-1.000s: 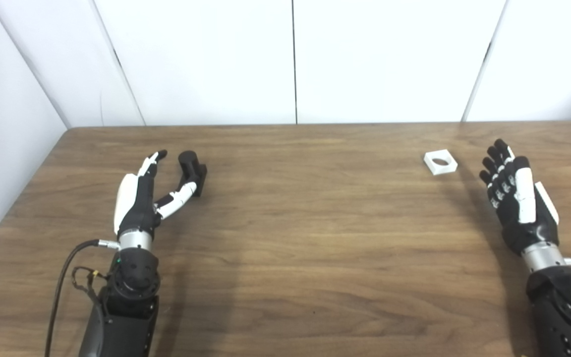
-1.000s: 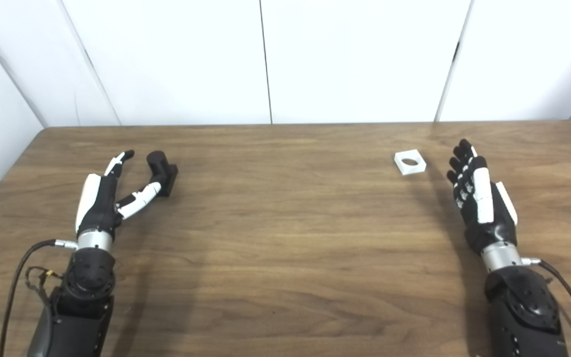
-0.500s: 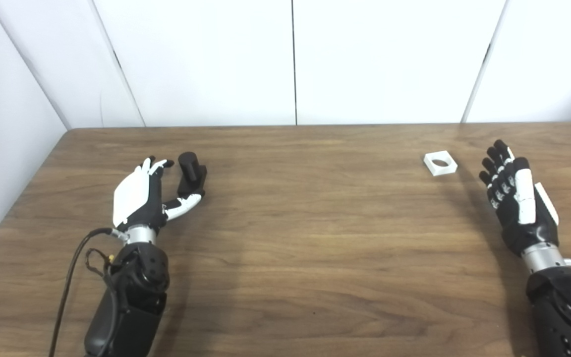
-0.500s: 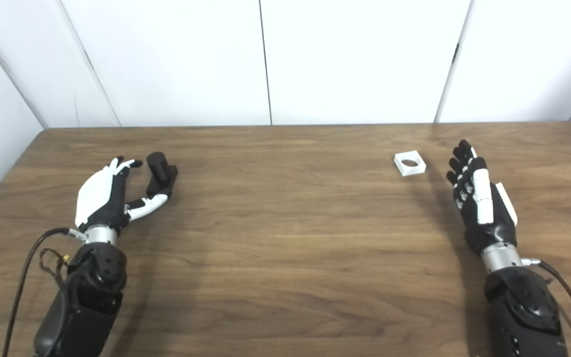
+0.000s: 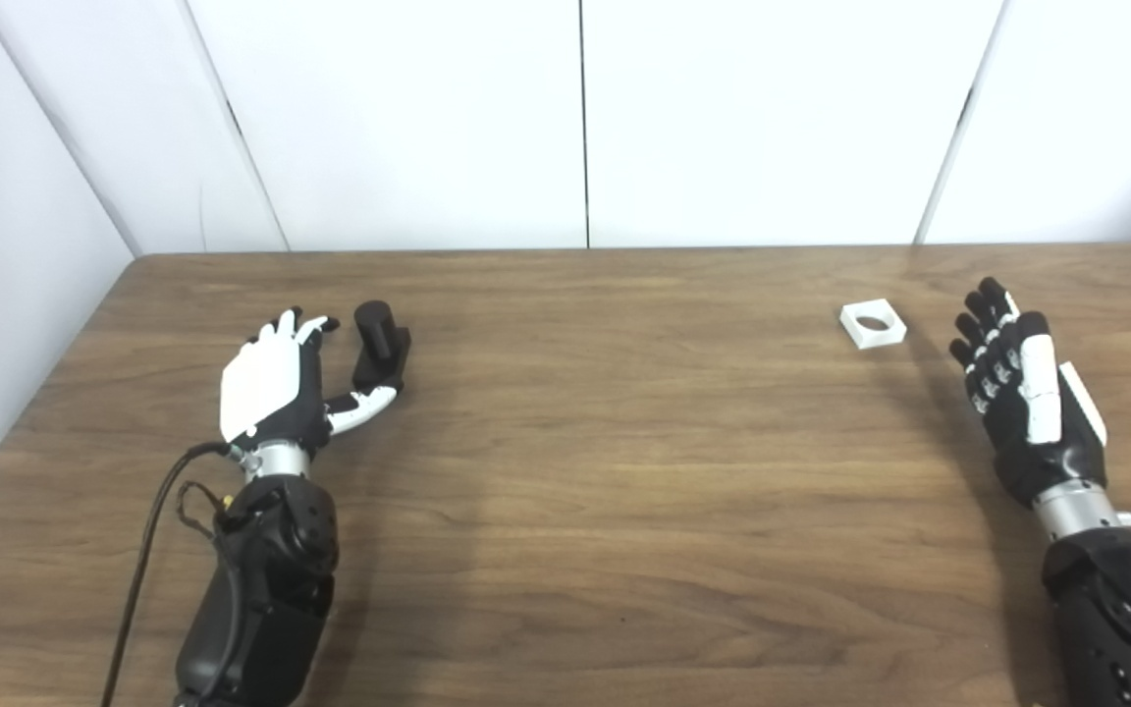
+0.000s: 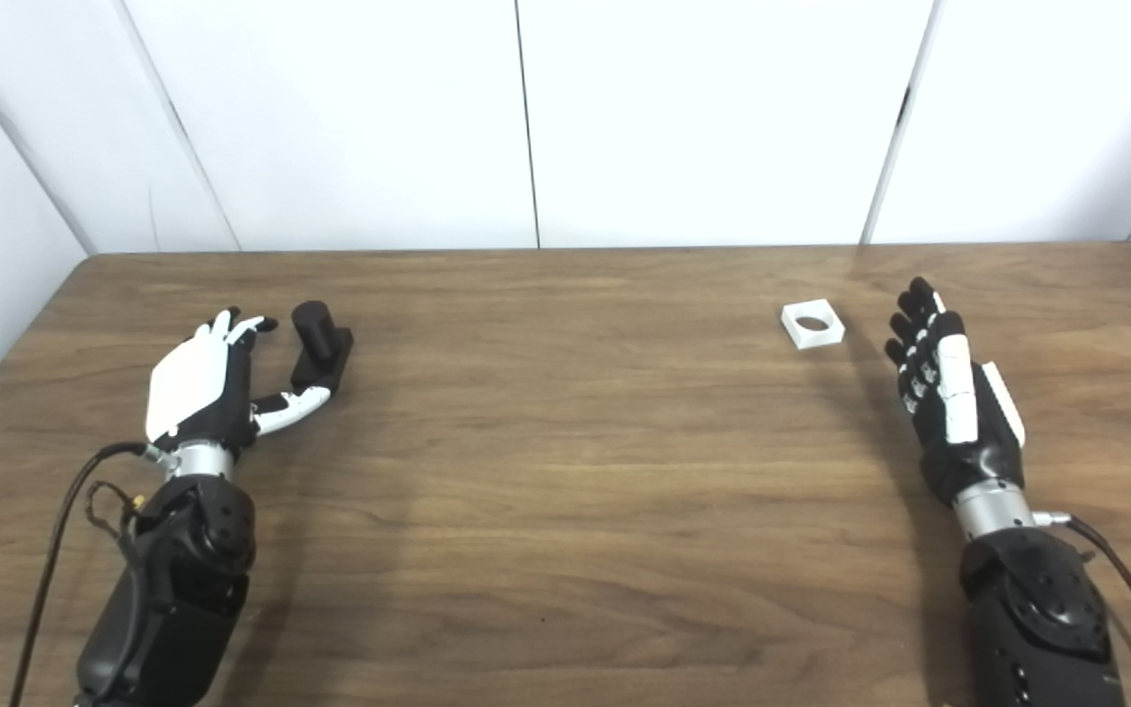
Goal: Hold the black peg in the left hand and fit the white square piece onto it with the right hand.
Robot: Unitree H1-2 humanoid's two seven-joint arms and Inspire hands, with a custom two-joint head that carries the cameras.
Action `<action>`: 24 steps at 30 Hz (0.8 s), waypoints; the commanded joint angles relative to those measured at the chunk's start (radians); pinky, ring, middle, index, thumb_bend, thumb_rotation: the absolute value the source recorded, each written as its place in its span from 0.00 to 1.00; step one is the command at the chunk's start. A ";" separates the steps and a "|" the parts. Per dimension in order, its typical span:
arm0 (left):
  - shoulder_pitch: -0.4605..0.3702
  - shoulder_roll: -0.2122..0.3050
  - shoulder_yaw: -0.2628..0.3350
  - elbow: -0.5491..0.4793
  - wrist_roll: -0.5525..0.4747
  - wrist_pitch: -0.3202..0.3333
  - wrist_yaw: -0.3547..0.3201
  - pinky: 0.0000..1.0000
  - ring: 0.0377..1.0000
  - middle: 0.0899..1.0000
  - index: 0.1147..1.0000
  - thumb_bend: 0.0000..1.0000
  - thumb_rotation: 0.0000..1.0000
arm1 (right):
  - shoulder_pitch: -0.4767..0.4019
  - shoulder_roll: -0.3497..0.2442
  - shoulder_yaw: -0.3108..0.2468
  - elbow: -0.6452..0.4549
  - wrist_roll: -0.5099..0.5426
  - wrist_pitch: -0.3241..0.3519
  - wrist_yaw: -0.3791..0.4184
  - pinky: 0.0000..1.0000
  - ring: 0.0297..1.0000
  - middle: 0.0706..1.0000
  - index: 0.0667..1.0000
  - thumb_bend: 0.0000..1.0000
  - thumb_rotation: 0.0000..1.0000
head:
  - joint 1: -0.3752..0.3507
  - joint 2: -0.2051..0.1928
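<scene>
The black peg (image 5: 379, 346), a short cylinder on a square base, lies on the wooden table (image 5: 605, 452) at the left. My left hand (image 5: 276, 393) is open just left of it, its white back turned up, fingers stretched beside the peg and thumb at the near end of its base; it does not hold the peg. The white square piece (image 5: 872, 323) with a round hole lies flat at the right. My right hand (image 5: 1022, 393) is open, fingers up, a short way right of and nearer than the piece, not touching it.
White wall panels (image 5: 580, 118) stand behind the table's far edge. The left table edge runs near the left arm. A black cable (image 5: 148, 550) hangs by the left forearm.
The left hand has rolled so its white back faces up and its fingers have drawn closer to the peg. The right hand and both pieces have not moved.
</scene>
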 commanded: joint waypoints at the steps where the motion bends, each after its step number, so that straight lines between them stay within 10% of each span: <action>1: -0.055 0.012 0.012 -0.006 0.034 0.001 0.003 1.00 1.00 1.00 0.83 0.68 0.48 | 0.081 0.059 0.018 0.084 0.016 -0.025 0.011 1.00 1.00 1.00 1.00 0.54 1.00 | 0.000 0.001; 24: -0.122 -0.038 0.027 0.090 0.094 0.001 -0.004 1.00 1.00 1.00 0.81 0.70 0.52 | 0.083 0.061 0.015 0.106 0.017 -0.051 0.017 1.00 1.00 1.00 1.00 0.54 1.00 | -0.006 -0.008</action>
